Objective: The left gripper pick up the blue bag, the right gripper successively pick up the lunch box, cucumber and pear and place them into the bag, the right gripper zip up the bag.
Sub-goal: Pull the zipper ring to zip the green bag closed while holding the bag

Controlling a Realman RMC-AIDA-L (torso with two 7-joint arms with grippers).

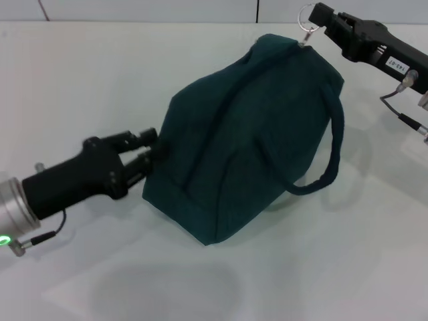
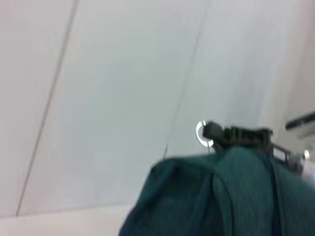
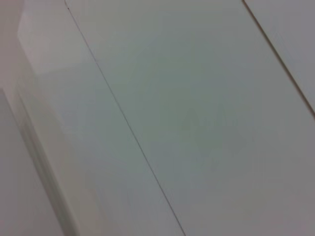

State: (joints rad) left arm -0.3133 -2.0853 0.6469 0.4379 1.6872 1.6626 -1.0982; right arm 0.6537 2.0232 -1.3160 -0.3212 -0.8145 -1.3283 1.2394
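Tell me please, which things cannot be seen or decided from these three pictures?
- Lunch box, cucumber, pear: in no view; if they are inside the blue bag, its fabric hides them.
- Left gripper: head view, fingertips pressed against the bag's end; whether they pinch fabric is unclear.
- Right gripper: at the zipper ring; the grip itself is too small to judge.
- Right wrist view: only a plain white surface.
- Left wrist view: bag top blurred.

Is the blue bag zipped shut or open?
Shut: the blue bag shows no foil lining, and the right gripper holds its ring pull at the far end.
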